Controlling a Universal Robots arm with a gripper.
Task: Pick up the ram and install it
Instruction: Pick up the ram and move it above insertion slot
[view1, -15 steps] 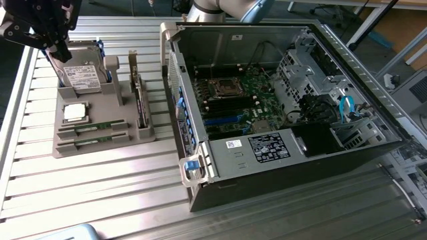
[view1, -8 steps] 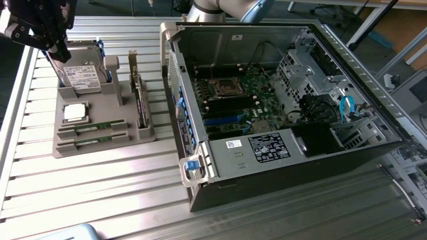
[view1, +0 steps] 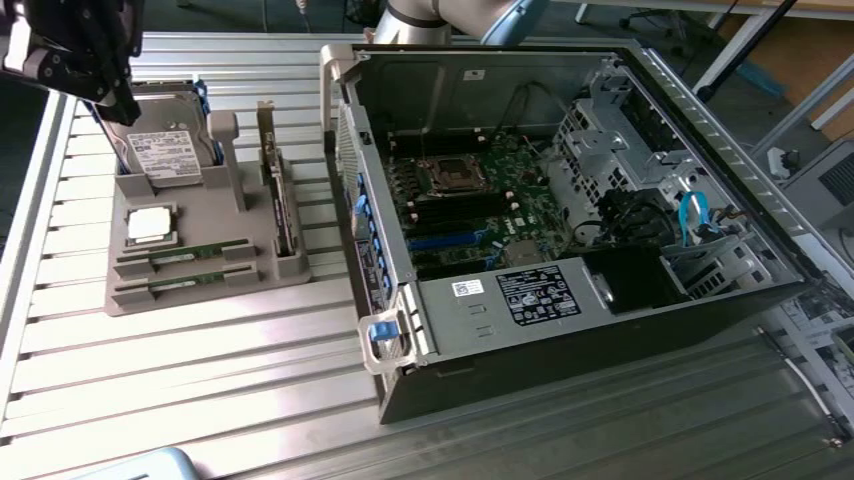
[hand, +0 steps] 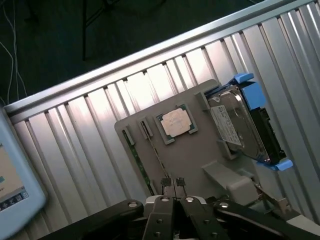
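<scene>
1. Gripper (view1: 115, 102) in the upper left of the exterior view, above the hard drive (view1: 167, 150). In the wrist view its fingertips (hand: 167, 184) are pressed together with nothing between them.
2. Grey tray (view1: 214, 225), left of centre, holds the CPU (view1: 150, 225). Below the CPU are the upper ram (view1: 180, 256) and lower ram (view1: 178, 284), both on edge in slots and parallel. Their long axes run left-right across the frame, right ends slightly higher.
3. Expansion card (view1: 276, 200) stands upright on the tray's right side.
4. Open computer case (view1: 561, 380) to the right, motherboard (view1: 481, 200) exposed, apart from both sticks.

Open room above the ram sticks (view1: 180, 257) — the hard drive (view1: 167, 150) and upright card (view1: 276, 195) stand near them.
</scene>
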